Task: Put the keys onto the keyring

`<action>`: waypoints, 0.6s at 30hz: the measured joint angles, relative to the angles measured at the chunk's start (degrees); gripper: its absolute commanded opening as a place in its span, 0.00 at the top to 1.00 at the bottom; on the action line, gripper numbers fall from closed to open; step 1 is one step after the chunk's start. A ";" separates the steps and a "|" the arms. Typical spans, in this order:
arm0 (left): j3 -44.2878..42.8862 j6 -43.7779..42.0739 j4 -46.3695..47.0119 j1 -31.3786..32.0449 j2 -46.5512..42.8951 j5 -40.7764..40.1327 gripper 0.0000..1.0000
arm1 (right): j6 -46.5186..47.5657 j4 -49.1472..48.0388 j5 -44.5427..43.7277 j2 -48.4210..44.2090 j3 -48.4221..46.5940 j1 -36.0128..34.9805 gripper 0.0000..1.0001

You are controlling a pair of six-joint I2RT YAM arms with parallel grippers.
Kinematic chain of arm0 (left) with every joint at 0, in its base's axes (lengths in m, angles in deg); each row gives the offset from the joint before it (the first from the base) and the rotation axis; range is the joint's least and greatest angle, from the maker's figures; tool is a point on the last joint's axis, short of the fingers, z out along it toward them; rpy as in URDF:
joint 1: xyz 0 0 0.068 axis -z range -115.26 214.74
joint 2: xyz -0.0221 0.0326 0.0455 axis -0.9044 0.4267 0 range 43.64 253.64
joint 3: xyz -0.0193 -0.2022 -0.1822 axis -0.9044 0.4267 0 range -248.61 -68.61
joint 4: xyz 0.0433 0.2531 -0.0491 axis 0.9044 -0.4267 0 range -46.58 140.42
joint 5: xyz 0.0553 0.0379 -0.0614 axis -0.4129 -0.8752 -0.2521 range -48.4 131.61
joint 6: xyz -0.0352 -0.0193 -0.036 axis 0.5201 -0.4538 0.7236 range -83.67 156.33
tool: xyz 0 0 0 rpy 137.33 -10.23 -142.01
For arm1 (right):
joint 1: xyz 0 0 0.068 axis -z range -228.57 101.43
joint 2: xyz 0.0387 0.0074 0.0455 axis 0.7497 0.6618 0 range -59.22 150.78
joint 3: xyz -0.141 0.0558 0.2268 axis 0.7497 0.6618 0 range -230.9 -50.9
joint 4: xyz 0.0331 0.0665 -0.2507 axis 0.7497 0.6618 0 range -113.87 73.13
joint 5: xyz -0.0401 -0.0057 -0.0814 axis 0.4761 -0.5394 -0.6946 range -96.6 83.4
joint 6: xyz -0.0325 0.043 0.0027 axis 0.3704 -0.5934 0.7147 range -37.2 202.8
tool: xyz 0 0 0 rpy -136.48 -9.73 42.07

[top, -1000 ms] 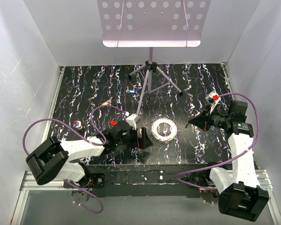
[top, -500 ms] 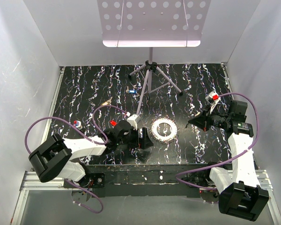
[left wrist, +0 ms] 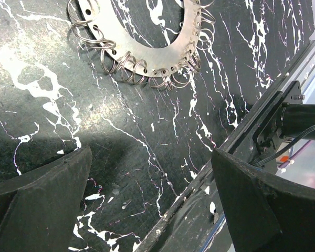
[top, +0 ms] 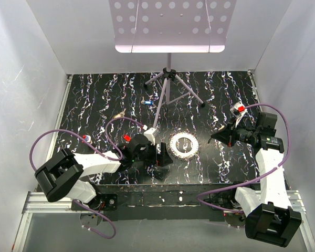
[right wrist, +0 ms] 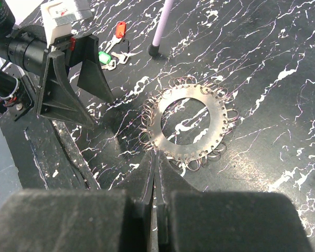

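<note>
Left gripper (top: 161, 157) creeps toward the keyring (top: 184, 143), spread wide, while right gripper (top: 215, 135) sits pressed together; I'd grab the rim squarely.

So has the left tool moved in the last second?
Yes, slightly: the left tool has crept to the right in the top view, toward the keyring, which lies where it was.

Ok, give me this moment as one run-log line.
left gripper: open, empty, near keyring | right gripper: shut, aimed at keyring | keys: loose, none on keyring
</note>
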 measured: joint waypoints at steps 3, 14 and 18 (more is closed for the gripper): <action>-0.24 0.00 -0.02 0.00 0.55 0.00 0.03 | 0.02 -0.02 0.00 0.04 0.00 0.00 0.99; -1.40 0.00 -0.07 -0.04 2.73 -0.02 0.03 | 0.02 0.00 0.00 0.04 0.00 0.00 0.99; -2.16 0.00 0.04 -0.44 3.91 -0.02 0.07 | 0.02 0.00 0.00 0.04 0.00 0.00 0.99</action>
